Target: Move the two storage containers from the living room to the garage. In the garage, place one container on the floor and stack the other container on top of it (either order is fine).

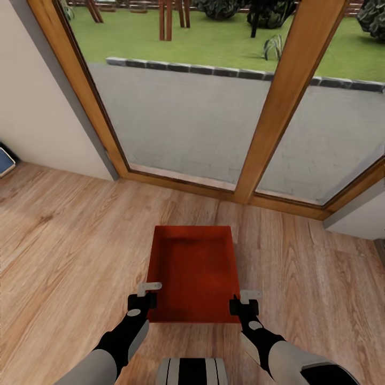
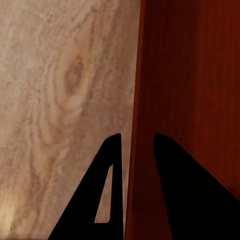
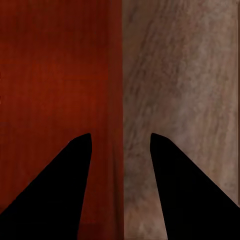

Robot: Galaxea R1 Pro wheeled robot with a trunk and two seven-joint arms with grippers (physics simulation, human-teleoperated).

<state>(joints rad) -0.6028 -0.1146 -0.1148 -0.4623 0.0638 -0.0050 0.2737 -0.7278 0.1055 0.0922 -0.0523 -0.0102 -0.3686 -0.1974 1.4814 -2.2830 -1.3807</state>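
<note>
One orange-red storage container [image 1: 195, 272] sits over the wood-plank floor [image 1: 64, 240] near the glass doors [image 1: 214, 107]. Left pincer [image 1: 145, 297] and right pincer [image 1: 245, 302] each straddle a side wall, grasping it.

The light wood floor [image 1: 64, 251] lies open on both long sides of the storage container [image 1: 193, 272] and between its far wall and the glass doors [image 1: 187, 123]. Those doors, their wooden frame [image 1: 278, 101] and the cream wall [image 1: 32, 101] close the far side. The left gripper [image 1: 146, 294] straddles the container's left wall (one finger inside, one outside), and the right gripper [image 1: 246, 300] straddles its right wall likewise, so each wall runs through the gap between fingers. A small blue-and-white object [image 1: 5, 160] sits at the floor's far left edge.
</note>
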